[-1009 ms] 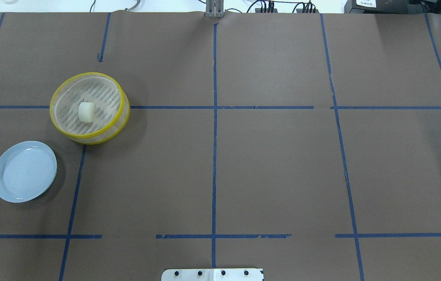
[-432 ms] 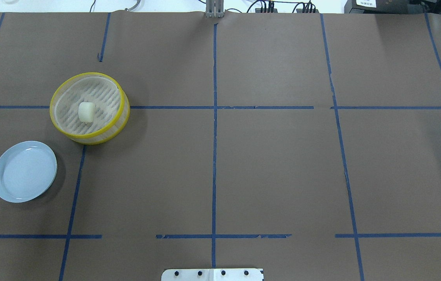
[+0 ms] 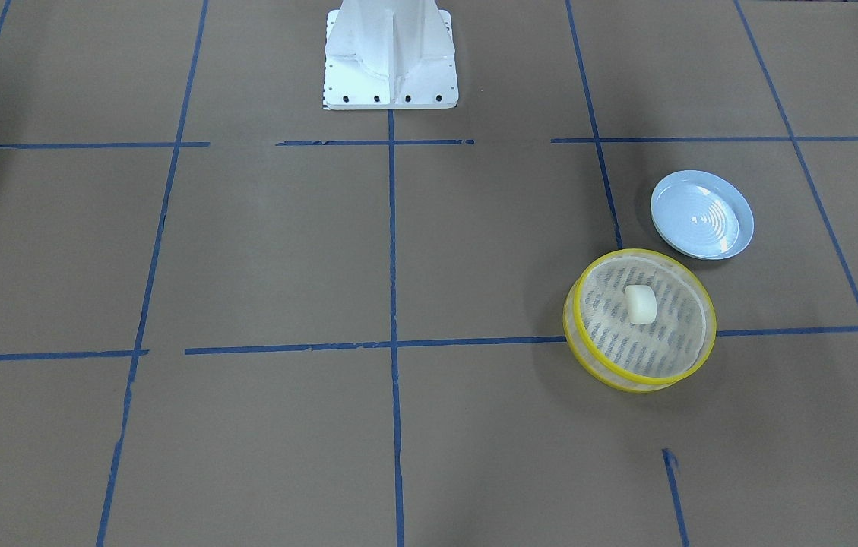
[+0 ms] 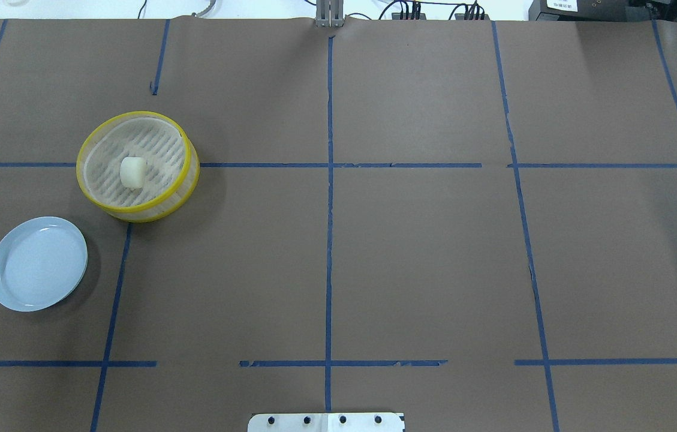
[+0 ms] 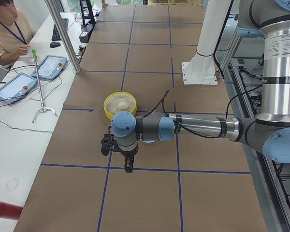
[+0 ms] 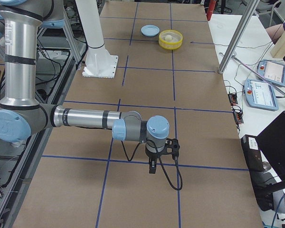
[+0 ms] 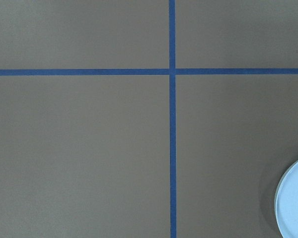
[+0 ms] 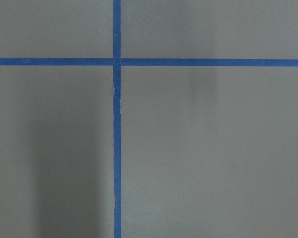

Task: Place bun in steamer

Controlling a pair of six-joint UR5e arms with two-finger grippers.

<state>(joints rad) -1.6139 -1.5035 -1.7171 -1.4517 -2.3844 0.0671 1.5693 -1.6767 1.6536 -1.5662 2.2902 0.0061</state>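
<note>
The bun (image 4: 133,172), a small cream-white lump, lies on the slotted floor of the yellow-rimmed steamer (image 4: 155,210) at the table's left. Both also show in the front view, the bun (image 3: 640,303) inside the steamer (image 3: 611,366). No gripper is in the overhead or front view. My left gripper (image 5: 128,166) hangs over the table in the exterior left view, near of the steamer (image 5: 111,108). My right gripper (image 6: 153,167) hangs over the table's far right end. I cannot tell whether either is open or shut.
An empty pale blue plate (image 4: 38,264) lies near and left of the steamer; its edge shows in the left wrist view (image 7: 295,203). Blue tape lines grid the brown table cover. The robot's white base (image 3: 389,57) stands at the table's near edge. An operator (image 5: 7,34) sits at the side.
</note>
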